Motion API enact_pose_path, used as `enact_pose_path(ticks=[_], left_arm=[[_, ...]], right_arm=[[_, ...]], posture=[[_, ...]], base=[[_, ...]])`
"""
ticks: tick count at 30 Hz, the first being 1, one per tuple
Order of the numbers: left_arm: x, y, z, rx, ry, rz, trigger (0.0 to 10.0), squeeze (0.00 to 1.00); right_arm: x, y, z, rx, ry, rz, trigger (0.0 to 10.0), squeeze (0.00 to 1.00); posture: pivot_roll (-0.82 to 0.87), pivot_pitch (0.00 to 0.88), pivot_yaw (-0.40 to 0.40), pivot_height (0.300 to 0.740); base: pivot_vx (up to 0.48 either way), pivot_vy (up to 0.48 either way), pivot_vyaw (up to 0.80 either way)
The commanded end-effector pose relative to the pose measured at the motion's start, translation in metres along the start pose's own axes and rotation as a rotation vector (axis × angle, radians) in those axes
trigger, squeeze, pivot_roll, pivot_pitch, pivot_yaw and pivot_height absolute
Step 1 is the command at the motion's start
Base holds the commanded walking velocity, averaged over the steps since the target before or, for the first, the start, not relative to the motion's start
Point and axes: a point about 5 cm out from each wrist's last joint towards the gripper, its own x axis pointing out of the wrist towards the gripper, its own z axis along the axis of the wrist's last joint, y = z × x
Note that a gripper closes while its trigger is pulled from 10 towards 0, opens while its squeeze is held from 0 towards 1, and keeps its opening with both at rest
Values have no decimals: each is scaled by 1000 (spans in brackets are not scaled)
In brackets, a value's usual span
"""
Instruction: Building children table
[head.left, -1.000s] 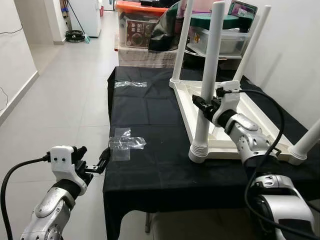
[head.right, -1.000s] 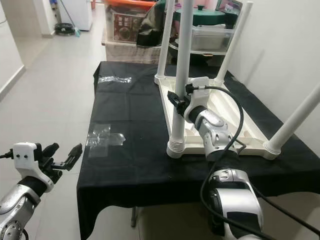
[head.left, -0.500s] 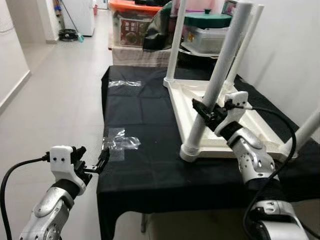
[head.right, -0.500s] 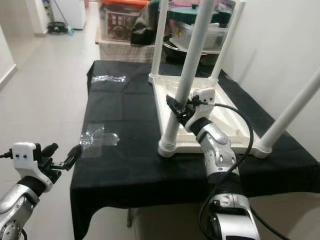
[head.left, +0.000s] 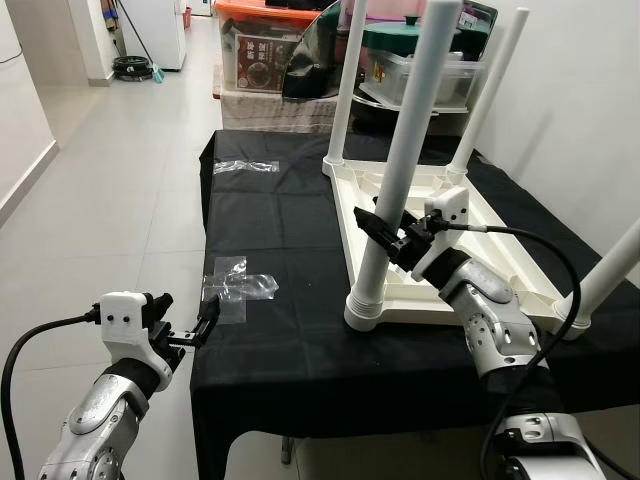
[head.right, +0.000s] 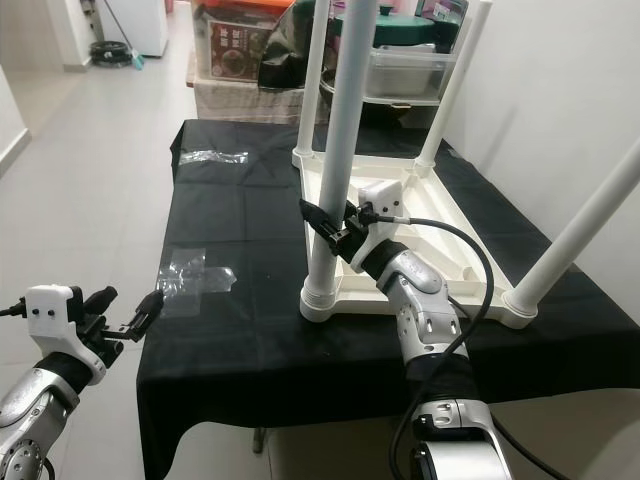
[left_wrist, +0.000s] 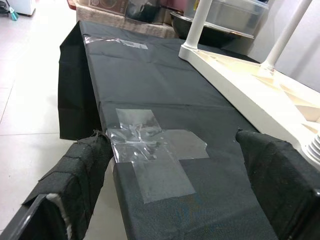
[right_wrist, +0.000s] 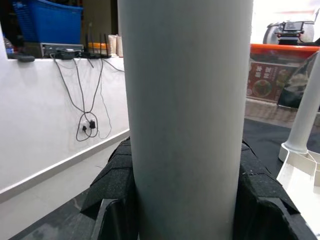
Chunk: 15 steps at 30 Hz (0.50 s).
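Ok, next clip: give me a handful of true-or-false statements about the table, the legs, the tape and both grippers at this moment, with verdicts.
1. The white table lies upside down on the black cloth. True.
2. The right gripper is shut on the near left leg. True.
3. The left gripper holds a table leg. False: it is open, holding nothing, off the cloth's near left corner.
4. Clear tape sits on the cloth near its left edge. True.
5. The table has only two legs fitted. False: four legs stand up from it.
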Motion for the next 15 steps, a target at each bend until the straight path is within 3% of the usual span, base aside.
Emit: enact_pose_path(ticks=[1, 8, 15], left_arm=[[0, 2, -3, 17, 13, 7, 10000, 0], [-1, 2, -5, 12, 20, 10, 10000, 0], [-2, 4, -5, 13, 22, 15, 10000, 0]], right_arm=[[3, 8, -7, 19, 23, 62, 0, 0], [-5, -3, -12, 88, 27, 10, 0, 0], [-11, -3, -18, 143, 8, -34, 0, 0]], posture=[[76, 0, -86, 740], [75, 0, -86, 740], [77, 0, -84, 740]], base=[[0, 0, 0], [0, 0, 0], [0, 0, 0]])
